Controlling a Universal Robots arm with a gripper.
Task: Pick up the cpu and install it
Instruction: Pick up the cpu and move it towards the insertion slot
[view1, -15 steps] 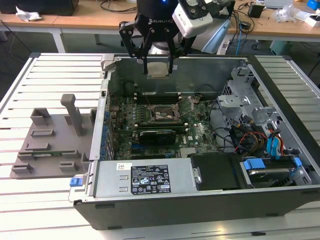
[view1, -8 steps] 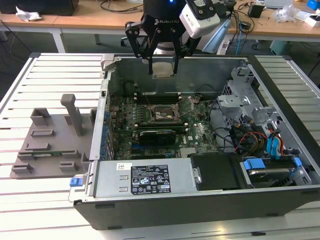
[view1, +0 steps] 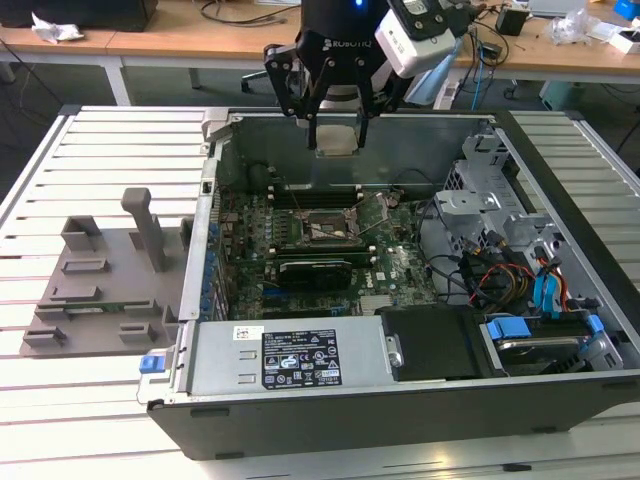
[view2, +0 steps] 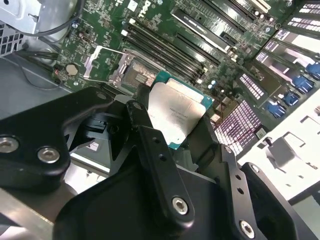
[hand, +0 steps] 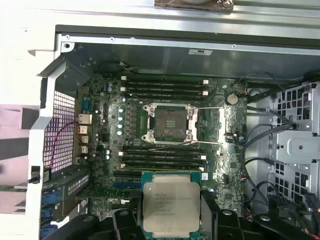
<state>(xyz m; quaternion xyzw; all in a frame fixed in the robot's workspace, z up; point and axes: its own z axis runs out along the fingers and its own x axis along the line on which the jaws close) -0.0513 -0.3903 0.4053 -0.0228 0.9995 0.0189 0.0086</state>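
The cpu (view1: 337, 141) is a flat square chip with a silvery top and green rim, and my gripper (view1: 338, 133) is shut on it from two sides. It hangs above the inside of the open computer case (view1: 215, 200), well over the motherboard. In the first wrist view the cpu (hand: 170, 207) sits between the black fingers (hand: 212, 220), with the open socket (hand: 168, 122) and its raised metal frame further ahead on the board. The second wrist view has the cpu (view2: 176, 112) tilted above the same socket (view2: 136, 76).
A grey fixture block (view1: 100, 285) with an upright post lies at the exterior view's left of the case. Inside the case are memory slots (hand: 162, 89), a labelled power supply (view1: 290, 355), a drive cage (view1: 480, 205) and loose cables (view1: 500, 275). Slatted table around.
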